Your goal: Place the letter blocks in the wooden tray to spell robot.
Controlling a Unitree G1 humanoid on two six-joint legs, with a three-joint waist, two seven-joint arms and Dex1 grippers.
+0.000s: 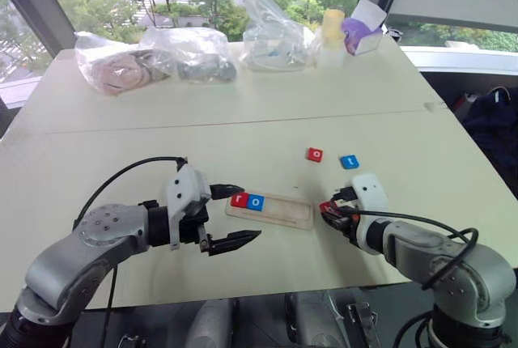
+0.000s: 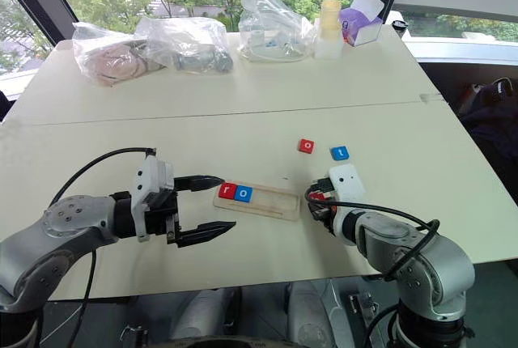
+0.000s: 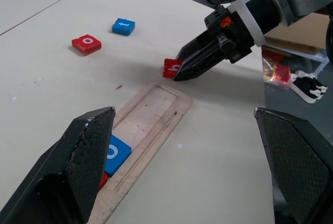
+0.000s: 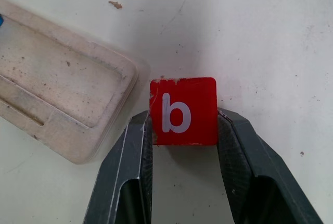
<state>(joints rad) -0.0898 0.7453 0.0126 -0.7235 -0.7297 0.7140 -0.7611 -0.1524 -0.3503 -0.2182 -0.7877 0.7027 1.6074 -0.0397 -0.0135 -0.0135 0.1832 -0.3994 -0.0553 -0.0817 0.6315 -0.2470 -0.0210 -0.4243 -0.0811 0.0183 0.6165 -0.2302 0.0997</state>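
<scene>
Some things are hard to see. The bags (image 1: 154,58) at the far edge of the table (image 1: 243,113) are crinkly and clear, and what is inside them cannot be made out. In the left wrist view, a black finger (image 3: 78,166) covers most of the red r block (image 1: 239,199), so just a corner peeks out. From the head views the block in the right gripper (image 4: 184,130) is only a tiny red spot.

The left arm reaches in from the near left corner, and its gripper points sideways toward the wooden tray (image 1: 283,212). The left gripper (image 1: 228,217) has its two fingers spread wide with nothing between them. One fingertip is just beside the left end of the tray.

The right arm bends in from the near right corner and its gripper tips down at the table. Its two fingers are squeezed on the sides of the red b block (image 4: 183,110). This block is just beside the right end of the tray, not in it.

In the tray, the red r block and the blue o block (image 1: 256,201) lie side by side at the left end. The rest of the tray is bare wood.

The red o block (image 1: 314,154) and the blue t block (image 1: 349,162) lie near each other on the table, farther back than the tray.
</scene>
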